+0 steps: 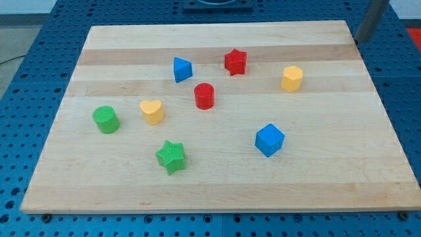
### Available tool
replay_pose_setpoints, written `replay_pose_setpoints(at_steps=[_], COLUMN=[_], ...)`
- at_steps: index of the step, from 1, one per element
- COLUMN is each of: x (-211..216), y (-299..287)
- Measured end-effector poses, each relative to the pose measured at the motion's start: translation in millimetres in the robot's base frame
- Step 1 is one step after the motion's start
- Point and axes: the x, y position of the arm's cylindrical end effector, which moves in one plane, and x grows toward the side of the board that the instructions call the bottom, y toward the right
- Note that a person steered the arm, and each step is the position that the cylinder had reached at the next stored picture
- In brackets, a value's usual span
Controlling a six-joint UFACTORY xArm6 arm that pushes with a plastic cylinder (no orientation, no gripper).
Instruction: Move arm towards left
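My tip is not showing anywhere over the board (pixel 217 191), and it is standing well away from the blocks and not touching any of them; it is the grey post (pixel 372 20) leaning in at the view's top right corner, off the board's edge, and its lower end is ending beside the board rather than over it. Eight blocks are sitting apart from one another on the wooden board. Toward the view's top, a blue triangle (pixel 182 69) is lying left of a red star (pixel 235 62), and a yellow hexagon (pixel 292 78) is sitting further right. A red cylinder (pixel 204 96) is standing near the middle, just below and between the triangle and the star. On the view's left, a green cylinder (pixel 106 119) is standing near the board's left edge with a yellow heart (pixel 152 111) close on its right, not touching. Lower down, a green star (pixel 172 157) is lying below the heart, and a blue cube (pixel 270 139) is sitting well to its right. The board is resting on a blue perforated table (pixel 39 85).
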Motion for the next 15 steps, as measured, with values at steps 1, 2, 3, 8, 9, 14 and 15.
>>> replay_pose_setpoints(at_steps=[1, 2, 3, 8, 9, 14, 15], x=[0, 0, 0, 1, -12, 31, 59], y=[0, 0, -7, -90, -145, -469, -486])
